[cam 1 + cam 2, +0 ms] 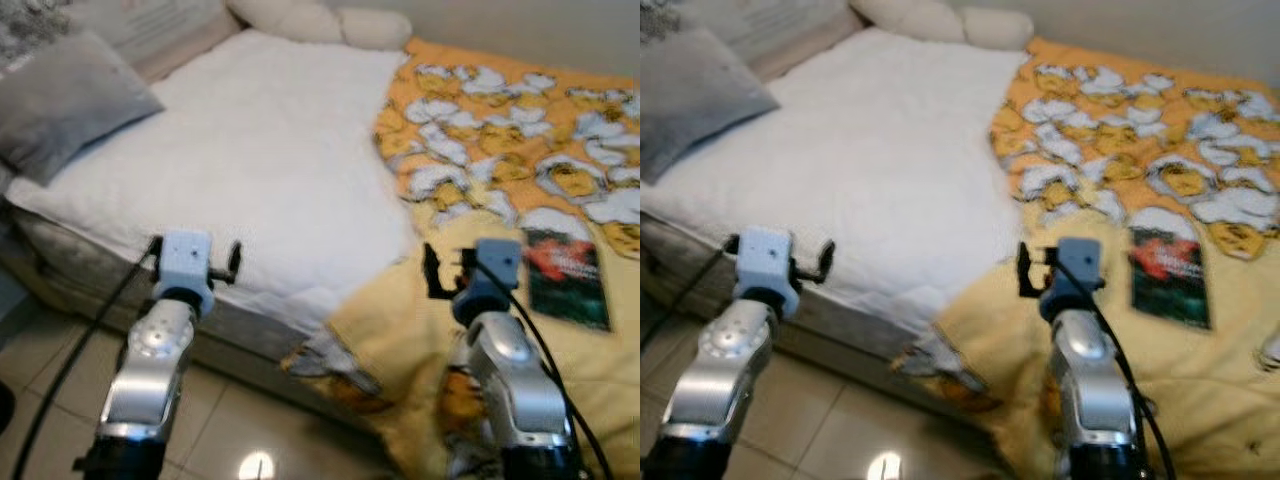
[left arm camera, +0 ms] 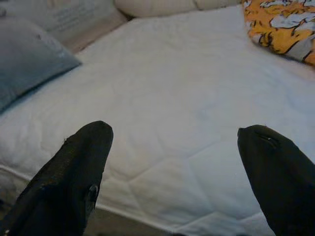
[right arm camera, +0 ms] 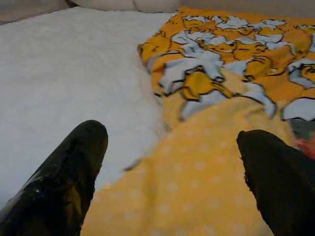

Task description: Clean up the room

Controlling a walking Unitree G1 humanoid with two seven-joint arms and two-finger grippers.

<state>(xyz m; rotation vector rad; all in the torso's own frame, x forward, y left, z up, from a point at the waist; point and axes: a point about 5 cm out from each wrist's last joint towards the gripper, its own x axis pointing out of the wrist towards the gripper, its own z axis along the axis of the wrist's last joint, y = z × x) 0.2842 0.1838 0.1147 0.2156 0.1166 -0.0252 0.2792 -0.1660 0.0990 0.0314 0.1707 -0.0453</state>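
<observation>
A bed with a bare white mattress (image 1: 260,150) lies before me. An orange and yellow cartoon-print blanket (image 1: 510,140) covers its right half and hangs over the near edge. A dark book (image 1: 566,275) with a red picture rests on the blanket. My left gripper (image 2: 174,162) is open above the mattress's near edge, nothing between its fingers. My right gripper (image 3: 172,167) is open over the blanket's folded yellow edge, where blanket meets mattress, and holds nothing.
A grey pillow (image 1: 65,105) lies at the bed's left end, and cream pillows (image 1: 325,20) sit at the head against the wall. Beige tiled floor (image 1: 230,430) runs below the bed edge. Black cables trail from both arms.
</observation>
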